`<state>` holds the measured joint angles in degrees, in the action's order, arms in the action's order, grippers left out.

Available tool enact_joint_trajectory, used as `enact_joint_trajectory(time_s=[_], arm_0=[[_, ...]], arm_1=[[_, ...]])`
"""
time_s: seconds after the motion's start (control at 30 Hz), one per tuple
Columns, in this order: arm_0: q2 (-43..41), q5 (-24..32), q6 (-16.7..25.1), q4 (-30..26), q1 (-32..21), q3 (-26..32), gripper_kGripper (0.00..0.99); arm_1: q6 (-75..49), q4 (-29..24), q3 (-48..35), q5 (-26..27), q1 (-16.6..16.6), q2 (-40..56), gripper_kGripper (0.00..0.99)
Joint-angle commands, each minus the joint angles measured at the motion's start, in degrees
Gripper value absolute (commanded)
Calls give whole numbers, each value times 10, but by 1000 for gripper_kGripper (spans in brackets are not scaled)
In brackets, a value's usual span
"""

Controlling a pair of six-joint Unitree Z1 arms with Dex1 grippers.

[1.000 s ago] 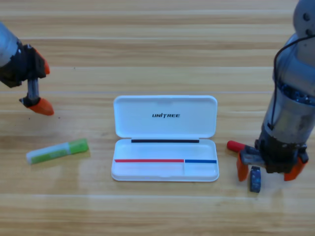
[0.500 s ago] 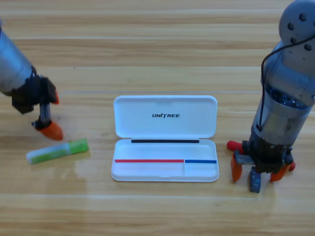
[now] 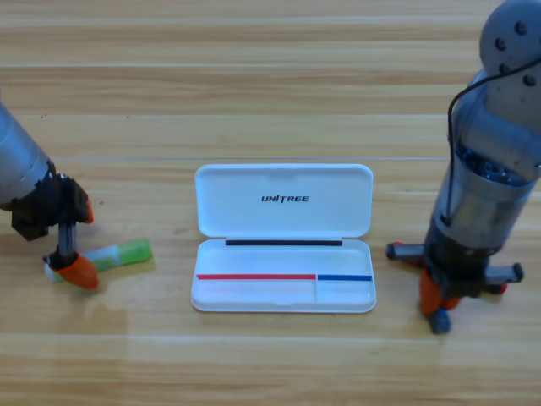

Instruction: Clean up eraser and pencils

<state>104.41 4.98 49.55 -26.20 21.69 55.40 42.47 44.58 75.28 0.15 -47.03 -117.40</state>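
Observation:
The eraser point(image 3: 439, 320), a small dark blue block, shows just below my right gripper point(image 3: 441, 301), which points straight down with its orange jaws drawn in on the eraser's top. One pencil, the red-and-black marker point(image 3: 403, 252), lies under that arm, and only its two ends stick out. The other pencil, pale with a green end point(image 3: 127, 252), lies at the left. My left gripper point(image 3: 82, 243) is open right beside it. Its lower orange jaw covers the pencil's pale left end, and the other jaw stands above the pencil.
The white case point(image 3: 284, 288) lies open in the middle of the wooden table, lid back, its tray facing the front edge. The right arm's grey body point(image 3: 490, 178) rises tall over the table's right side.
The left gripper came down and forward from the upper left to the green-ended pencil. The right gripper's jaws closed inward from either side of the eraser onto it.

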Motion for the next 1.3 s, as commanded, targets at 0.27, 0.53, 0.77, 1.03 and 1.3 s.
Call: enact_joint_trajectory(time_s=[0.27,0.53,0.77,1.03,1.3], arm_0=[[26,12,-2,35,-10,-32,946],[38,12,-1,60,-10,-43,891],[42,11,0,63,-10,-45,831],[38,11,4,65,-10,-42,525],[8,16,24,64,-10,-43,179]], arm_1=[[-470,175,135,-2,-5,94,0],[-756,244,215,89,-42,2,0],[-809,249,288,18,-66,-98,0],[-826,260,348,1,-72,-152,0],[-825,260,377,0,-74,-173,0]])
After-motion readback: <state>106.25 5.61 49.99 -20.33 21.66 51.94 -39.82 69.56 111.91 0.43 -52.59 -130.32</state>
